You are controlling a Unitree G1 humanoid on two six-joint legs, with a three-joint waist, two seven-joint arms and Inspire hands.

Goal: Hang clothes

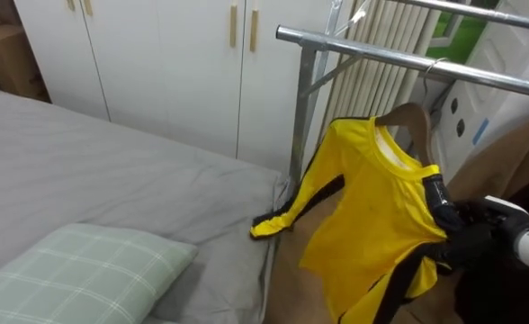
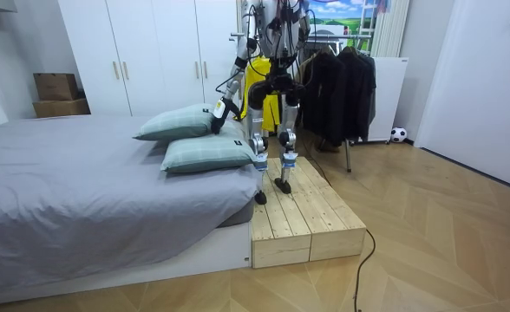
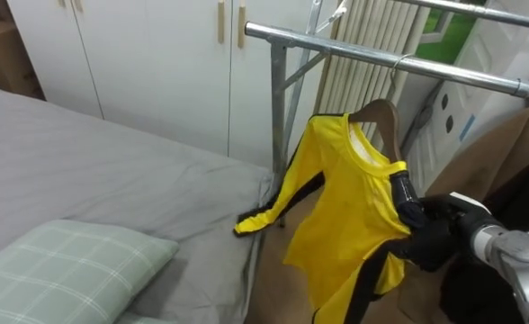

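The yellow shirt (image 1: pixel 368 216) is hanging on its wooden hanger (image 1: pixel 413 121), whose hook seems to be sitting over the metal rail (image 1: pixel 363 51). The right hand (image 1: pixel 467 241) is letting go of the shirt's side, below the shoulder. 1 sleeve is trailing onto the grey bed (image 1: pixel 112 171). The left hand (image 2: pixel 219 109) is dangling above 2 pillows (image 2: pixel 205 154), and its fingers are wide open. White wardrobes (image 1: pixel 174 63) are lining the wall.

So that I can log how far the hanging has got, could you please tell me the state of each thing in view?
Yellow shirt: on its hanger, one sleeve trailing onto the bed.
Hanger: hook seemingly over the rail.
Wardrobe doors: shut.
Right robot hand: opening at the shirt's side, below the shoulder.
Left robot hand: hanging low by the pillows.
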